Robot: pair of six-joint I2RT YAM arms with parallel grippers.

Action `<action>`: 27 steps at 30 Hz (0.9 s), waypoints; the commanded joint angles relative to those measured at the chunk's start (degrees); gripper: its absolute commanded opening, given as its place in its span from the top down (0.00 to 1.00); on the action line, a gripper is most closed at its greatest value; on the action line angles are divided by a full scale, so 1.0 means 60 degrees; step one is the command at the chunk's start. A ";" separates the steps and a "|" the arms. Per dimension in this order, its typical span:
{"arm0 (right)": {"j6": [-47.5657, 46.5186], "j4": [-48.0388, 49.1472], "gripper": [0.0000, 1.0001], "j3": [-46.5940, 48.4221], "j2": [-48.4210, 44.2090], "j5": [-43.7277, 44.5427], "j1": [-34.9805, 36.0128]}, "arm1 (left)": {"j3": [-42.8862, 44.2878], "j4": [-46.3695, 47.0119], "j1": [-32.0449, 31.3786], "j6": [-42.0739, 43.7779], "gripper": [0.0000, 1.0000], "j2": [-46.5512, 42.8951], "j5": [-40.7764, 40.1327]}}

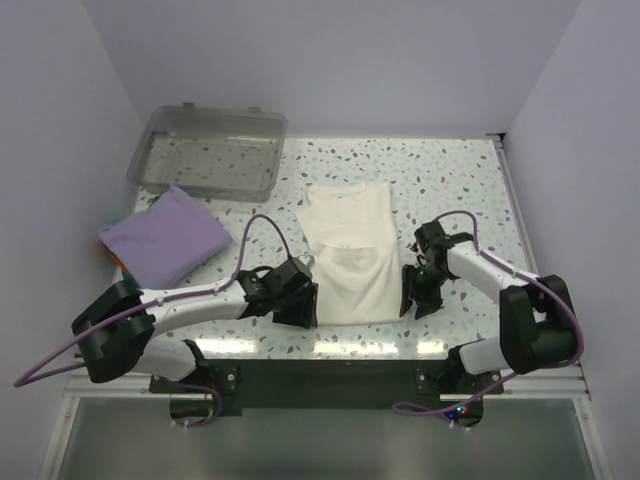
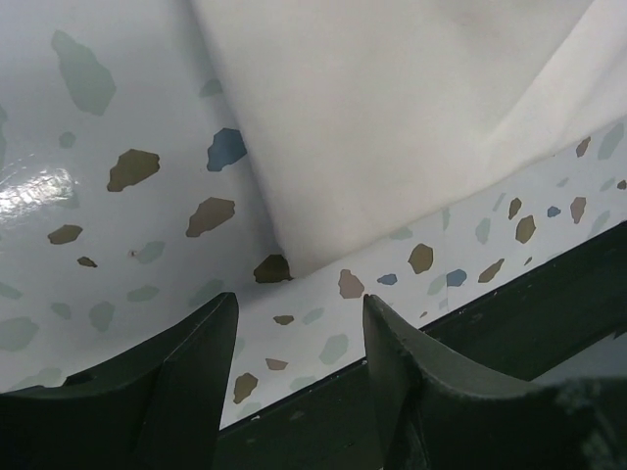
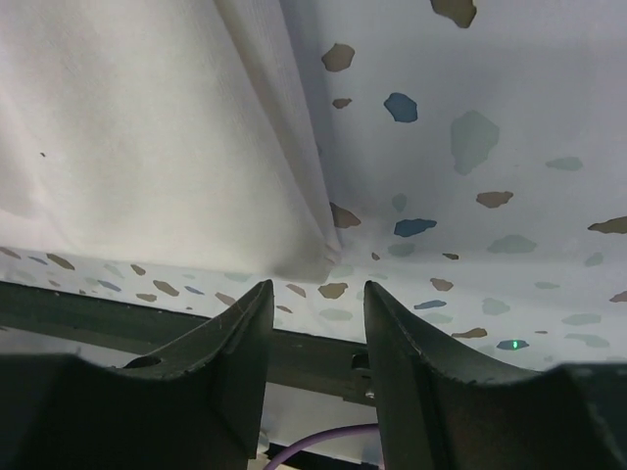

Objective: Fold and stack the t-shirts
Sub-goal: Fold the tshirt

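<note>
Cream shirt (image 1: 350, 255): lies flat at the centre of the overhead frame, its sides turned in to make a narrow panel. A crosswise fold shows.
Purple shirt (image 1: 165, 238): left of frame, just below the clear bin (image 1: 215, 115). It looks roughly folded and lies well apart from the cream one.
Left to do: probably the cream shirt's next crosswise fold, then stacking the two.
Left gripper (image 2: 299, 299): released, nothing between the fingers, near the cream shirt's lower left corner.
Right gripper (image 3: 317, 286): released and empty, near the lower right corner.
Overhead view only: both shirts, the bin and both arms together.
Wrist views only: the lower corners close up, with bare table (image 1: 450, 180) between fingers and cloth.
</note>
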 commanded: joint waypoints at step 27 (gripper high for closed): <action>0.0198 0.0768 0.87 -0.0177 0.0947 -0.0002 0.0393 | 0.0204 0.1171 0.0191 0.0273 0.78 0.1582 0.0391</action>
